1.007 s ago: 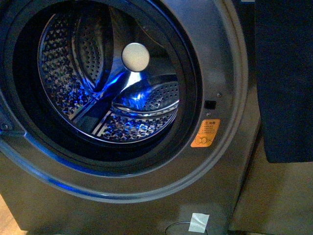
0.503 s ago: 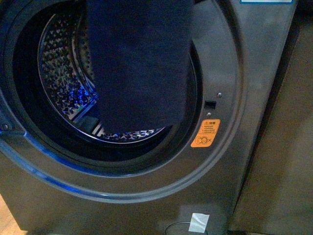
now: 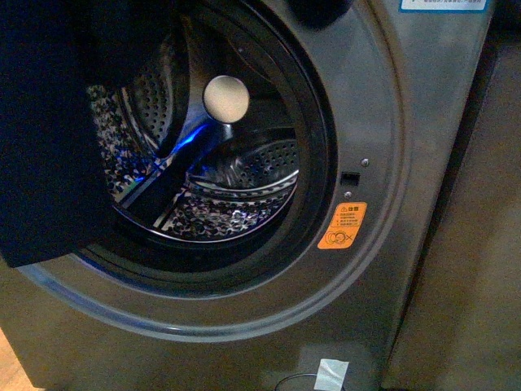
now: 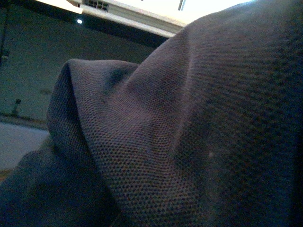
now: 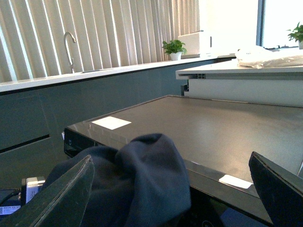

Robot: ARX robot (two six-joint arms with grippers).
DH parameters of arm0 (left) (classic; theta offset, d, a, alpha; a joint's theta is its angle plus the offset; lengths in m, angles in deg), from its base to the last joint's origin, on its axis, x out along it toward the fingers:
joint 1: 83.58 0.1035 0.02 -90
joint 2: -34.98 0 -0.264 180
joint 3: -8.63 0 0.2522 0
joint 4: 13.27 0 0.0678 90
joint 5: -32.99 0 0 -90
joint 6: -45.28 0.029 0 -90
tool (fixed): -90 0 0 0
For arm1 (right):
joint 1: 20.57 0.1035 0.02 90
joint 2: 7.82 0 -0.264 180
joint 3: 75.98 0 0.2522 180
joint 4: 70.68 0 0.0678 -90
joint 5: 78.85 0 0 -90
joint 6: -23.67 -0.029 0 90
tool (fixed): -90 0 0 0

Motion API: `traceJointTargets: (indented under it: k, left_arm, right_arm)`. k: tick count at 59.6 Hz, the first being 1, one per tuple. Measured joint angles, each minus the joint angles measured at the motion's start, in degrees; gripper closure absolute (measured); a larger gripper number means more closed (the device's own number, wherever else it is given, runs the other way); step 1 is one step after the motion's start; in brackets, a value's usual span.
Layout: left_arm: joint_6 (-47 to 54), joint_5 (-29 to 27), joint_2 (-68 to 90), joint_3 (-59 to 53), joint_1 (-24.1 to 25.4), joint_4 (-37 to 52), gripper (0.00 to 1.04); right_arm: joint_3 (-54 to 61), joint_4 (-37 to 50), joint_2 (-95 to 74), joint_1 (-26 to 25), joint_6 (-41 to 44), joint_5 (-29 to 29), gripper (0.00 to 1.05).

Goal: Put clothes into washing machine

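The washing machine (image 3: 383, 122) fills the front view, its porthole open onto the shiny perforated drum (image 3: 232, 191). A dark navy strip of the clothes (image 3: 41, 138) hangs in front of the porthole's left part and hides that side of the drum. Woven fabric of the clothes (image 4: 189, 132) fills the left wrist view; my left gripper is shut on it, fingers buried under the cloth. My right gripper (image 5: 173, 194) stands open, and a bunched fold of the clothes (image 5: 142, 179) rises between its fingers (image 5: 61, 194), just before the machine's flat dark top (image 5: 203, 123).
An orange sticker (image 3: 342, 226) and a small white tag (image 3: 330, 373) sit on the machine's front. A dark rounded shape (image 3: 321, 10) shows at the top edge. Beyond the machine's top lie a counter with a faucet (image 5: 70, 42), a potted plant (image 5: 174, 47) and window blinds.
The hanging dark cloth swept from the far right, across the middle of the porthole, to its left side. The drum's centre and right part show again.
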Motion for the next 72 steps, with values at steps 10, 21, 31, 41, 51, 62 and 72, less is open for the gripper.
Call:
traceJointTargets:
  k: [10,21,31,41,51,62,72]
  left_arm:
    - [-1.60,3.63,-2.58,-7.17,3.72,1.14,0.97]
    - [-2.89,6.84,-2.67,-13.90,6.62,2.95,0.97]
    - [-3.17,7.96,-1.25,-18.08,7.15,6.16,0.97]
    - [-3.43,7.96,3.19,-20.90,7.28,10.29,0.97]
    - [-3.96,7.76,9.33,-21.42,7.67,14.56,0.97]
    - [-4.63,7.19,18.62,-19.85,7.89,19.32,0.97]
    - [-4.79,5.20,28.61,-14.86,7.87,21.77,0.97]
  right_arm:
    - [1.38,1.90,0.81,1.05,3.98,-9.99,0.07]
    - [15.76,6.32,9.51,-1.97,9.84,-21.49,0.07]
    - [33.92,8.66,20.94,-8.59,6.82,-19.37,0.07]
    - [52.09,9.03,31.87,-13.16,1.99,-18.97,0.09]
    - [69.20,13.00,41.20,-11.23,8.52,-27.96,0.31]
    - [82.71,18.36,47.87,-8.31,11.21,-29.16,0.59]
    - [91.32,21.73,52.28,-8.24,11.78,-29.57,0.88]
